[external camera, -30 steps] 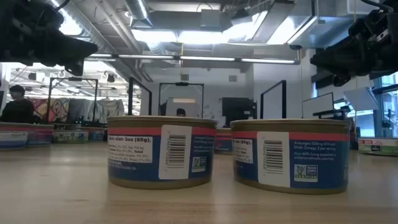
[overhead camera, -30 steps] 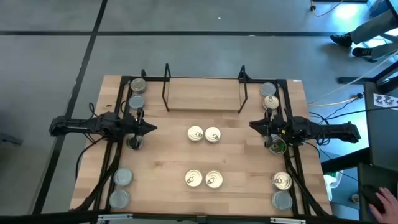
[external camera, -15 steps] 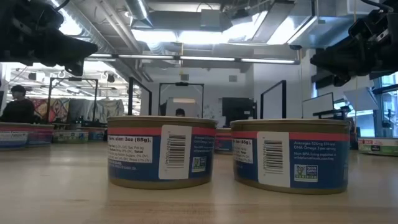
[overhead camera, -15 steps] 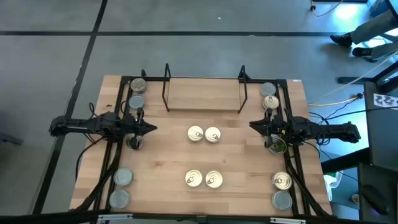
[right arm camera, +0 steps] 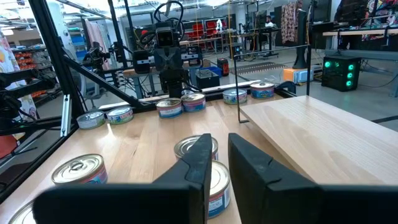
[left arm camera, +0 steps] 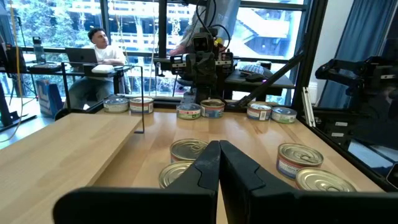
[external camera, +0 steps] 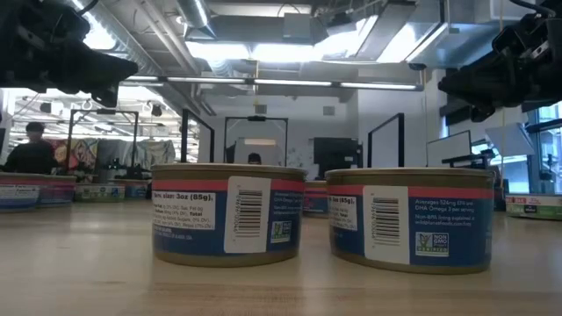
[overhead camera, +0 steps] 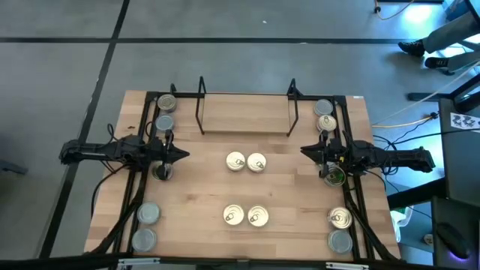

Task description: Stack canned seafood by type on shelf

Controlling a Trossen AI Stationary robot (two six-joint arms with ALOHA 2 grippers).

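The shelf (overhead camera: 246,114), a light board with black wire ends, stands at the table's far middle with nothing on it. Two gold-topped cans (overhead camera: 246,162) sit upright at the table's centre, and two more (overhead camera: 246,217) nearer the front; the low view shows that front pair close up (external camera: 228,215). Other cans stand in pairs near the four corners. My left gripper (overhead camera: 182,155) (left arm camera: 219,144) hovers level at the left, shut. My right gripper (overhead camera: 306,151) (right arm camera: 220,138) hovers level at the right, its fingers nearly together. Each points toward the centre and holds nothing.
Corner cans stand at far left (overhead camera: 166,112), near left (overhead camera: 145,226), far right (overhead camera: 325,116) and near right (overhead camera: 340,229). One more can sits under each wrist (overhead camera: 162,171) (overhead camera: 334,176). Black frame rails (overhead camera: 147,135) run along both table sides. People are in the room beyond.
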